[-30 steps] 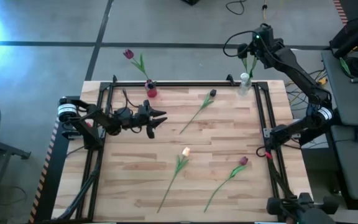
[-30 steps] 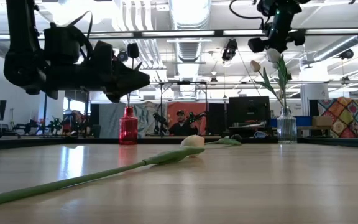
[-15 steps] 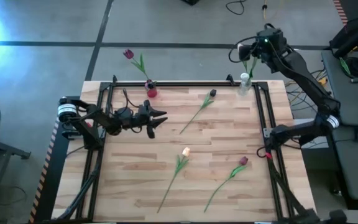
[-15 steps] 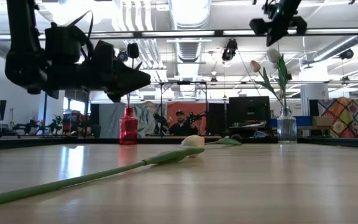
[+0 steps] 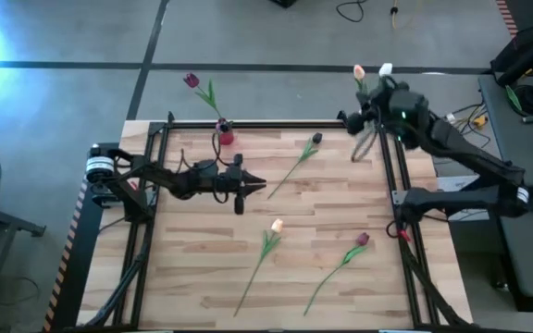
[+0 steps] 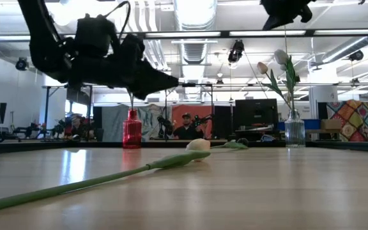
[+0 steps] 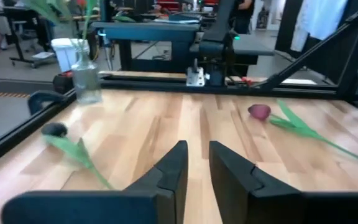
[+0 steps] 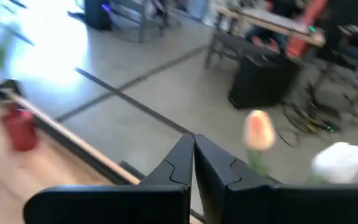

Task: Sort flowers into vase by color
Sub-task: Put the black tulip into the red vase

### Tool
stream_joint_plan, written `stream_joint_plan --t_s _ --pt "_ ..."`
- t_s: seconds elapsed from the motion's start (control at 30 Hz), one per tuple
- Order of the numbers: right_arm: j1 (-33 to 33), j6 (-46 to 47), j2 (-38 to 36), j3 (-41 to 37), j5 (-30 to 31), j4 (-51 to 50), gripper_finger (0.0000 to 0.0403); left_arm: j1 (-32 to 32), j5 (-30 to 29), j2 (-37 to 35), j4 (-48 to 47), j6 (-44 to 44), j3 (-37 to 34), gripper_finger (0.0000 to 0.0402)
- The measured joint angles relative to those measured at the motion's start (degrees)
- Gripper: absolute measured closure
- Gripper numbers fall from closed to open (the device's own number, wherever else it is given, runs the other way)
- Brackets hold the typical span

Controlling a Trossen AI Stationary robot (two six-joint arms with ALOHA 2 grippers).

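1. Since a second ago the right gripper [image 5: 364, 113] has drawn away from above the clear vase [image 6: 294, 130] toward the surface's middle, fingers pressed together and empty in the right wrist view; the pale tulips [image 5: 359, 71] stand free in that vase, so I judge that placement finished.
2. Meanwhile the left gripper [image 5: 257, 188] has slid from about 9 o'clock toward the centre of the surface [image 5: 192, 268]. Its fingers show a narrow gap with nothing between them, and they point toward 3 o'clock.
3. Clear vase, at the 1 o'clock corner: two pale heads, one peach, one white [image 8: 340, 162], on upright green stems.
4. Red vase [image 5: 225, 137], at the 11 o'clock edge: one maroon tulip [image 5: 191, 80], leaning outward past the rim.
5. Loose on the surface:
   - a blackish tulip [image 5: 316, 139] toward 1 o'clock;
   - a pale tulip [image 5: 277, 225] near the centre;
   - a red tulip [image 5: 362, 240] toward 4 o'clock.
6. Judging from this, sorting is roughly half done; the left arm seems headed for a dark bloom for the red vase.
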Motion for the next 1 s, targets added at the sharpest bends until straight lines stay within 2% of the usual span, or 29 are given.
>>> stream_joint_plan --t_s 0.13,0.27,0.37,0.6,0.7,0.83,1.0 --pt "7.08 -1.01 -5.63 -7.62 0.01 5.92 0.0394 -1.00 0.02 0.00 -3.96 0.04 2.76 0.0368" --pt "14.31 -1.45 -9.98 -12.68 3.75 8.06 0.0394 -2.13 -0.75 0.00 -17.73 -0.19 8.74 0.0388" --pt "19.20 -1.96 -12.05 -14.99 7.29 8.18 0.0394 -2.88 -3.45 0.52 -29.31 -0.07 14.21 0.0399" --pt "29.22 -2.17 -14.30 -19.64 9.22 9.49 0.0394 -3.00 -5.19 6.74 -43.93 -0.47 25.28 0.0400" --pt "32.46 -2.16 -14.08 -20.88 11.32 9.77 0.0394 -3.00 -8.84 11.44 -50.89 -1.18 31.76 0.0392" --pt "35.70 -1.73 -13.60 -22.32 12.96 9.85 0.0394 -3.00 -10.43 18.18 -57.77 -1.59 40.52 0.0363" --pt "37.86 -1.17 -13.46 -25.07 13.00 11.73 0.0394 -3.00 -19.31 25.35 -64.53 -1.80 50.21 0.0308"
